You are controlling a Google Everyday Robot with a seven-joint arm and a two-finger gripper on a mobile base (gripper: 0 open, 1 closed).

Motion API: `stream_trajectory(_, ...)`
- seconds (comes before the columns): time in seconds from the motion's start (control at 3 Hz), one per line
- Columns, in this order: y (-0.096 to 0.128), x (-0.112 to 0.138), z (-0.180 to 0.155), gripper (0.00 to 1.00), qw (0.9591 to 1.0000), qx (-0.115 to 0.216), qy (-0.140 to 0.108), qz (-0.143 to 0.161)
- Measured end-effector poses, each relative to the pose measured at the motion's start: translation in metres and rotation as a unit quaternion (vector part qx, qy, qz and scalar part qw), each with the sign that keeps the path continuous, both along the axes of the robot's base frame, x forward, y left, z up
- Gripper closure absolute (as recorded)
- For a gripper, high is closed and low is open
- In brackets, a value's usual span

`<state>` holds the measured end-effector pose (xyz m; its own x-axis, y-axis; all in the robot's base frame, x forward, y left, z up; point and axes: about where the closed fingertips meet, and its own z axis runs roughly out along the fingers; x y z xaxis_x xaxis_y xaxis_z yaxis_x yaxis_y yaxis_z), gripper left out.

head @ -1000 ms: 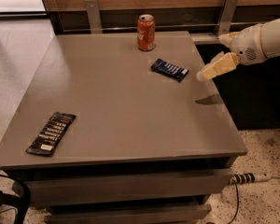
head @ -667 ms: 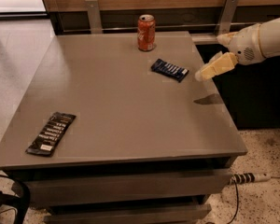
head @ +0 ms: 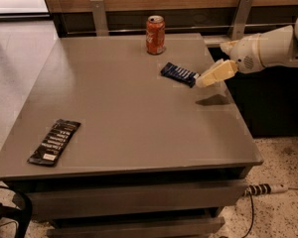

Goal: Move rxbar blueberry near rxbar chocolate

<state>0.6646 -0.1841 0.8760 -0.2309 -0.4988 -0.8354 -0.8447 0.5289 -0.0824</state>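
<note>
Nearest the camera, at the front-left corner of the grey worktop [head: 139, 128], lies the rxbar chocolate [head: 54, 142], a long black wrapper set flat and slightly askew, its white patch at the near end. This is the destination, and the broad stretch of worktop between it and the rest of the scene is the path that the step in hand must cross. Farther back and to the right lies the rxbar blueberry [head: 179, 74], a shorter dark blue wrapper, flat, with its long axis running diagonally; it is well apart from the black bar. The gripper [head: 204, 80] reaches in from the right on a white arm [head: 273, 46], angled downward, with its cream tip at or just beside the right-hand end of the blue wrapper and low over the worktop, where it casts a shadow; whether the jaws are open or closed, or whether they have any hold on the wrapper, cannot be told from this view. The step appears to be the approach to the grasp. A thin, flat wrapper offers little to seize, so the jaws would probably do best to close across its narrow width close to the surface, with a short lift afterwards to check that the bar comes up. At the far edge stands an orange soda can [head: 155, 34], upright and near the blue bar, so the carry should lead forward and left, away from it, and end with the bar set down beside the black wrapper, not on top of it.
</note>
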Motion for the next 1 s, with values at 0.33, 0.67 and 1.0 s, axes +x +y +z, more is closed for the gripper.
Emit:
stream_trajectory(0.33,0.019,0.013,-0.017,0.00,0.9998,0.017,-0.002,0.009)
stream_trajectory(0.67,0.039,0.022,-0.032,0.00,0.9994,0.027,-0.008,0.018)
stream_trajectory(1.0,0.059,0.034,-0.049,0.00,0.9994,0.028,-0.015,0.017)
